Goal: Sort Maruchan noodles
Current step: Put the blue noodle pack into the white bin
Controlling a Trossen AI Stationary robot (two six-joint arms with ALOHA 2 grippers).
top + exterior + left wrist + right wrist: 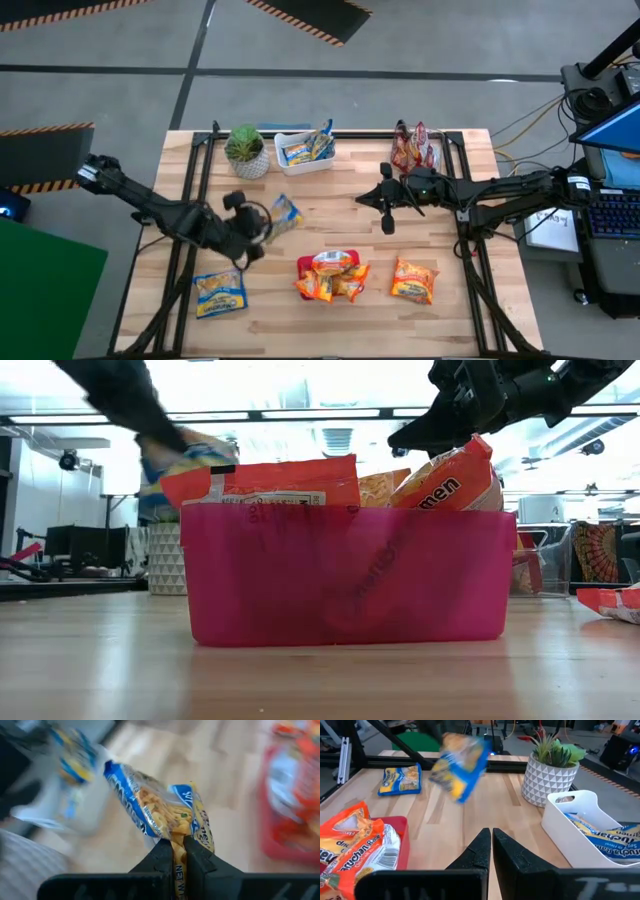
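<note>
The left gripper (179, 851) is pinched tight on one edge of a blue-and-yellow noodle packet (284, 214), carried in the air a little short of the white bin (300, 150) — the one already holding blue packets. I'd carry it squarely over that bin's rim before letting go. The right gripper (491, 851), fingers closed on nothing, waits over the middle of the table.

A potted plant (246, 150) stands just beside the white bin (297, 163).
</note>
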